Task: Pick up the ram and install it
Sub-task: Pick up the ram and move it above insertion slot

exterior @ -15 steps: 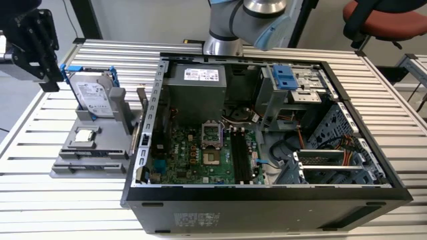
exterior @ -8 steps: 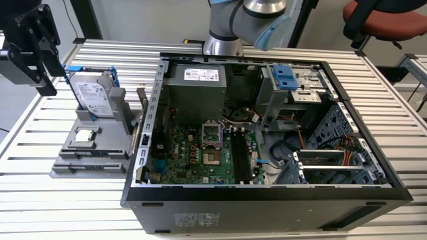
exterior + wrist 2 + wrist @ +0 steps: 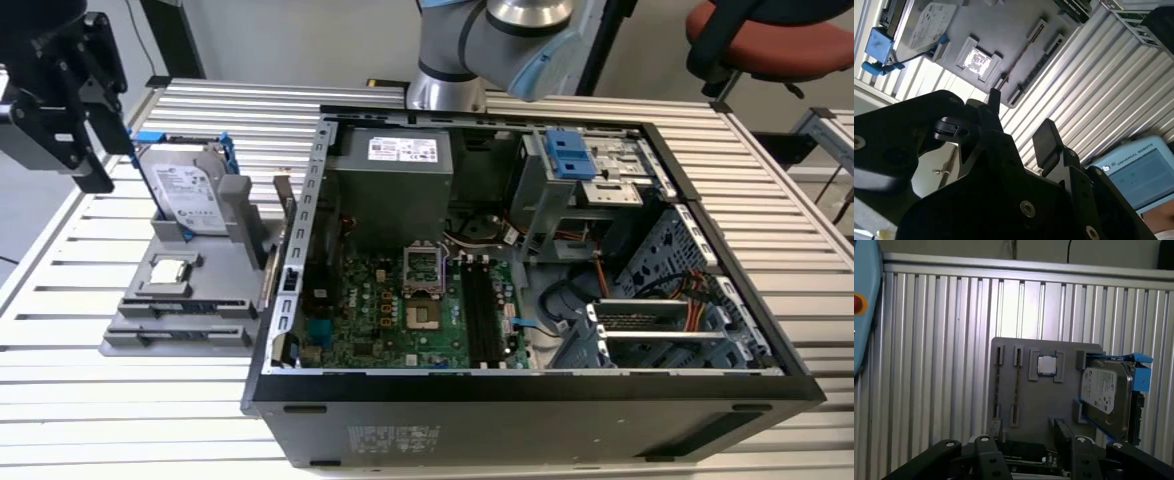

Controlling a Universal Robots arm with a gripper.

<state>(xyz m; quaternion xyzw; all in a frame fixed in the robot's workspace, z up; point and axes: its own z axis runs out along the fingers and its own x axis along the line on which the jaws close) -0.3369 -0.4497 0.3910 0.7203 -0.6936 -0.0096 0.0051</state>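
Nearest in both wrist views, the gripper (image 3: 1020, 114): jaws are standing apart, nothing between them. Just beyond, a grey holder (image 3: 1044, 405) is lying on the slatted surface (image 3: 120, 420). The ram (image 3: 1016, 387) is sitting on edge in one of the holder's two narrow slots, showing as a thin dark strip between end clips. The neighbouring slot is carrying a similar strip. A processor chip (image 3: 1046, 365) is resting in the square pocket mid-holder. A hard drive (image 3: 1101, 390) in a blue bracket is standing upright at the holder's other end. The second wrist view is also catching a blue-cased screen (image 3: 1134, 170), apart from the holder.

The exterior view is giving the wider layout. The gripper is hanging beside the holder's hard-drive end, near the surface's edge at the exterior view's left, clear of the ram. Toward the surface's middle, an open computer case (image 3: 534, 410) is lying on its side, holding a motherboard (image 3: 387, 300). The arm base (image 3: 447, 90) is rising just past the case's far wall.
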